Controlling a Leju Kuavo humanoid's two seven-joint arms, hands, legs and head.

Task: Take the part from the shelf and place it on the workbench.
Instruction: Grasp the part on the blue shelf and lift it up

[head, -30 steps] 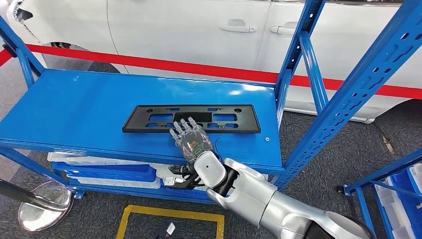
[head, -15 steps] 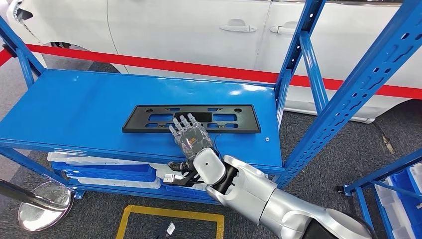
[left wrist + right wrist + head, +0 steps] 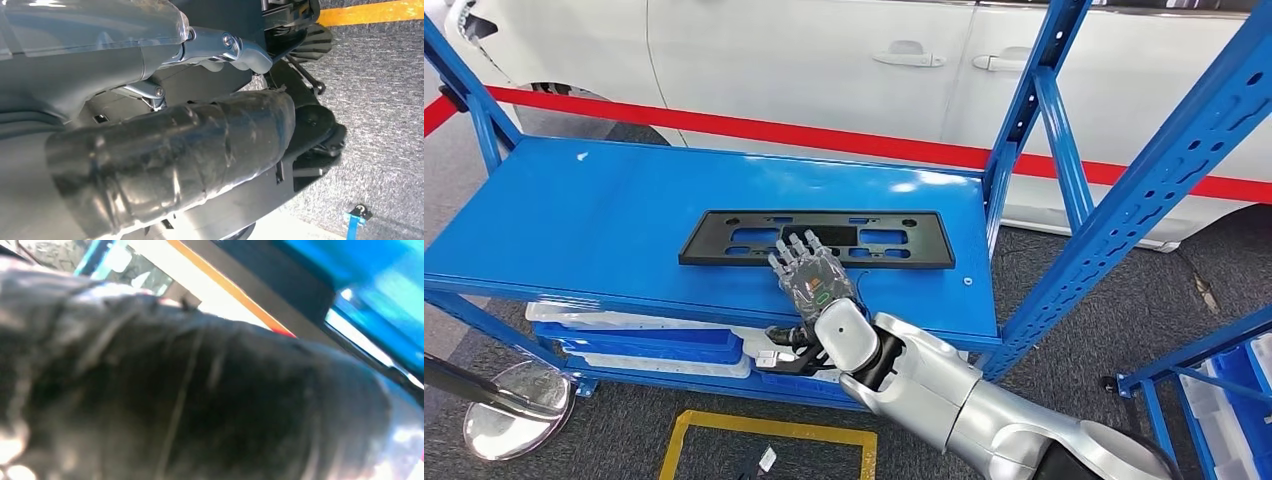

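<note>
My right hand (image 3: 809,280) is held flat over the blue shelf (image 3: 574,225), fingers (image 3: 796,246) spread over the near edge of the black part (image 3: 816,238).

The part — a long, flat frame with cut-out slots — lies lengthwise on the top deck of the shelf, toward its right side. My fingers are straight and apart, their tips reaching onto the frame's near rail; whether they press on it or only hover above it I cannot tell from the head view, and the right wrist view is too blurred to help. Nothing is closed around the part. My left hand (image 3: 165,150) hangs low over grey carpet, its thumb extended, holding nothing as far as I can see. Behind the shelf runs a red barrier tape (image 3: 824,137), and beyond it stands a white car (image 3: 824,60).
</note>
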